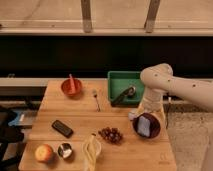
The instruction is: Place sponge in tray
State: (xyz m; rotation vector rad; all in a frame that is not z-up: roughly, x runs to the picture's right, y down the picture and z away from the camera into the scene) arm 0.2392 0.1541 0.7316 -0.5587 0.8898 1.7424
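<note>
The sponge (144, 125), pale blue and white, stands in a dark maroon bowl (155, 131) at the right side of the wooden table. The green tray (117, 81) sits at the back right of the table with a dark utensil (123, 94) lying in it. My white arm comes in from the right and bends down. My gripper (141, 114) hangs well above the bowl's back left rim, in front of the tray. It holds nothing that I can make out.
An orange bowl (71, 86) with a stick in it stands at the back left, with a fork (96, 99) beside it. A black phone (62, 128), grapes (111, 134), a banana (91, 150), an apple (44, 152) and a small cup (64, 150) lie toward the front.
</note>
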